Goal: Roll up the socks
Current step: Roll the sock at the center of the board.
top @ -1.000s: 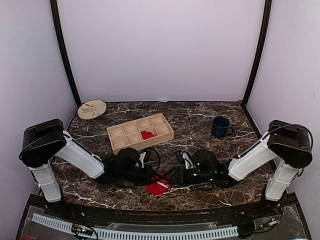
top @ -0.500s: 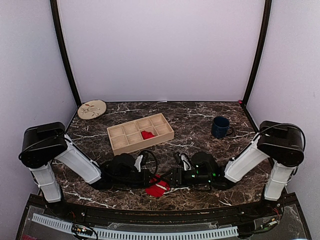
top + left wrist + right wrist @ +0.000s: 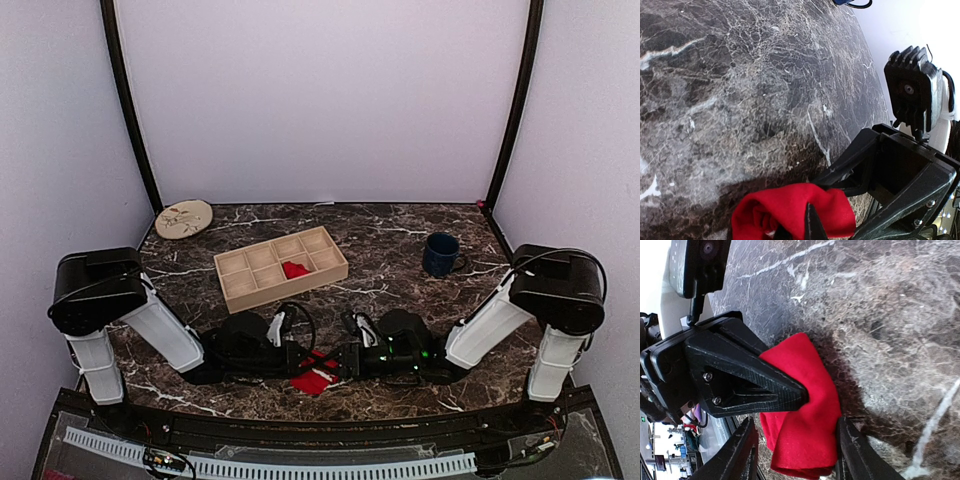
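Meeting low over the near middle of the marble table (image 3: pixel 400 235), two robot arms work a single red sock (image 3: pixel 314 377) that lies bunched on the stone just in front of their bases. The left gripper (image 3: pixel 810 226) has its fingers pressed together on a fold of the cloth, pinching the sock from its left side, seemingly to anchor the fabric so it cannot slide; the right gripper (image 3: pixel 796 426) comes in from the opposite side with its fingers spread, one to each side of the bundle, one touching the cloth and the other just clear of it, so it does not appear to grip yet. From the right wrist the sock looks doubled over on itself, a loose hump rather than a tight roll, which suggests the rolling is under way but unfinished; the straddling stance looks chosen to let the right fingers close on the loose end and turn it over against the left's hold; a slack pinch could let the roll spring open. Farther back, left of centre, a wooden compartment tray (image 3: pixel 240 285) holds a second red piece (image 3: pixel 294 269), probably another sock, in one of its cells; a blue mug (image 3: pixel 440 254) stands far right and a patterned plate (image 3: pixel 184 218) far left, both well apart from the work.
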Action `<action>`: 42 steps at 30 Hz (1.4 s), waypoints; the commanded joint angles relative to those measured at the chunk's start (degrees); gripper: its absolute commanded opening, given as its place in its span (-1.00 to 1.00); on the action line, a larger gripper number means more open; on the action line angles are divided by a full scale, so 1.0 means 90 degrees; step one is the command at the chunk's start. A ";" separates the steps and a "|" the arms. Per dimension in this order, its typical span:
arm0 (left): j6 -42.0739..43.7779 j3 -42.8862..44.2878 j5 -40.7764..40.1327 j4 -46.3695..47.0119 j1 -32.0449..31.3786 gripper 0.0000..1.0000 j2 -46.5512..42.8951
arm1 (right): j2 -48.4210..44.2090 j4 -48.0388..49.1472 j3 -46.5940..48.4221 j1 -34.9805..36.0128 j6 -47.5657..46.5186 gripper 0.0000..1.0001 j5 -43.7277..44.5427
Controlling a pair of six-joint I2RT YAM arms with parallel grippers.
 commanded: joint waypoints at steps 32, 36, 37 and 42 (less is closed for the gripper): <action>-0.1112 -0.0355 -0.0124 -0.2296 0.0192 -0.37 -0.1975 | -0.0425 -0.2558 0.0780 0.0623 -0.2114 -1.00 0.1867; -0.1528 -0.0277 0.0291 -0.2780 0.0522 -0.35 -0.2442 | -0.0496 -0.3039 0.1163 0.1125 -0.2996 -1.00 0.2858; -0.1633 -0.0244 0.0434 -0.2883 0.0612 -0.33 -0.2540 | -0.0489 -0.3116 0.1236 0.1238 -0.3168 -1.00 0.3080; -0.2077 0.0025 0.1286 -0.3340 0.1015 -0.25 -0.2644 | -0.0310 -0.3394 0.1566 0.1746 -0.3939 -1.00 0.4027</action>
